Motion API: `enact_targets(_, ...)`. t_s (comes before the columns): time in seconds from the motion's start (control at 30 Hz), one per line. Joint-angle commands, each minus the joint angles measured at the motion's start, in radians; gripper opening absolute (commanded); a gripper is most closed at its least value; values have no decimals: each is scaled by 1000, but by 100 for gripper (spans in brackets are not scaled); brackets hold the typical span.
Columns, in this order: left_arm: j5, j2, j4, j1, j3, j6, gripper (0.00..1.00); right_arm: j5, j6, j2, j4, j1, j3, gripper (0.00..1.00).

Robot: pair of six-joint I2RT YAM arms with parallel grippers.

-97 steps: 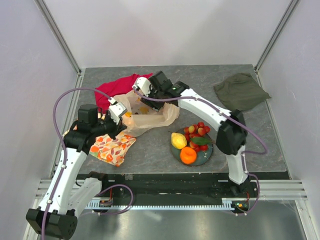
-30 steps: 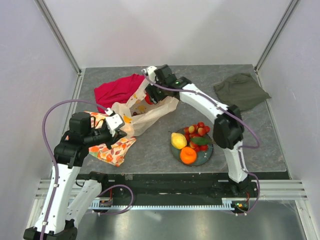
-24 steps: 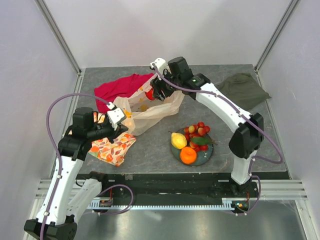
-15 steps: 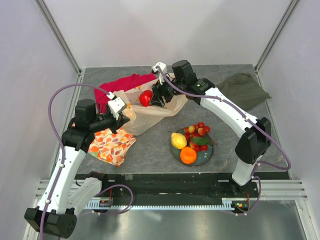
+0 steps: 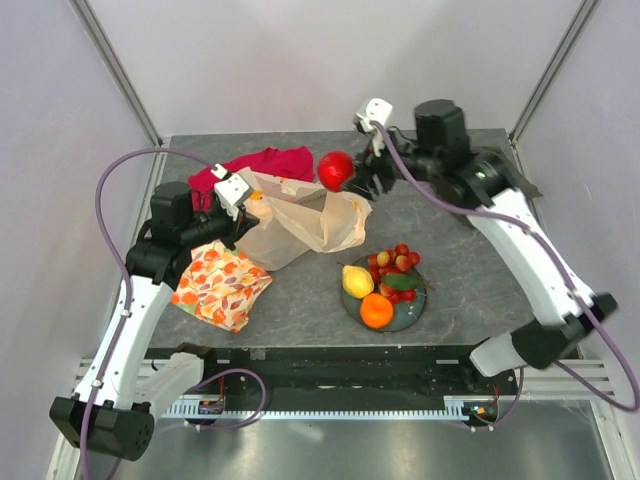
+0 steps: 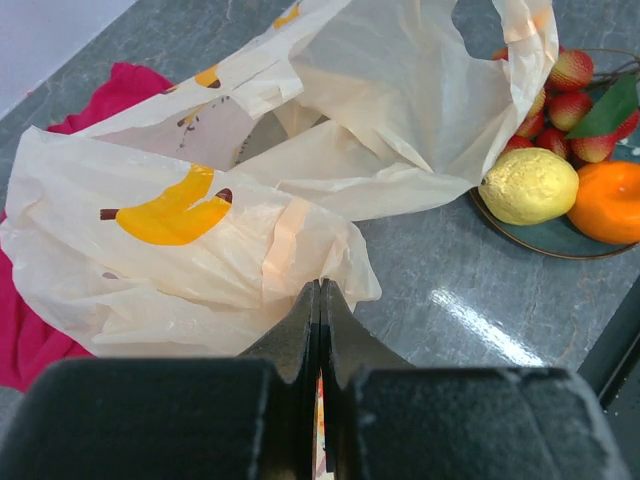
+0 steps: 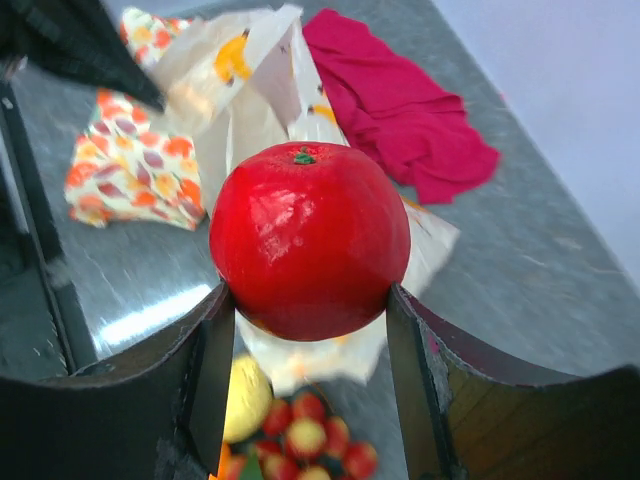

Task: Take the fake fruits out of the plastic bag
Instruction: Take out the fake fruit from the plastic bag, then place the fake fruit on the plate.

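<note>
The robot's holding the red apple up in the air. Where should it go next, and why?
Probably swing the right gripper over to the plate and lower the red apple there. The apple is held clear above the plastic bag, and the other fruits sit on that plate.

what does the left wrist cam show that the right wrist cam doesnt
Only the left wrist view: a close-up of the left gripper pinched shut on the edge of the plastic bag. Only the right wrist view: the red apple clamped in the right gripper. Both: the plastic bag, the red cloth, and the lemon and red berries on the plate.
</note>
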State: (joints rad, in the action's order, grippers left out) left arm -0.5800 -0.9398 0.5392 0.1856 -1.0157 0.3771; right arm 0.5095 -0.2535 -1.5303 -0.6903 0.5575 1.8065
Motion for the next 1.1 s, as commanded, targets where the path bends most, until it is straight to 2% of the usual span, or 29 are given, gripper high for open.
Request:
enact_targets(0.0, 31, -16, -67, 3, -55, -17, 2, -98, -237, 188, -270, 1, -141, 26)
enact_targets(0.13, 54, -8, -65, 3, -67, -30, 2, -239, -383, 307, -421, -10, -361, 26)
enact_targets(0.27, 51, 25, -58, 3, -49, -24, 2, -247, -484, 392, -555, -13, -543, 26)
enact_targets(0.37, 69, 41, -62, 2, -29, -30, 1, -206, -530, 415, -640, -13, -590, 25)
enact_targets(0.5, 71, 56, -65, 3, -24, -38, 1, -201, -552, 414, -652, -13, -624, 26)
enact_targets(0.7, 69, 59, -44, 2, -24, -23, 2, -117, -498, 403, -673, -11, -679, 27)
enact_targets(0.8, 69, 62, -38, 3, -18, -20, 1, -88, -379, 381, -660, -10, -708, 28)
enact_targets(0.93, 74, 61, -38, 2, -8, -27, 2, -143, -287, 326, -605, -11, -728, 27)
enact_targets(1.07, 75, 47, -38, 2, -6, -30, 1, -160, -268, 266, -585, -10, -728, 26)
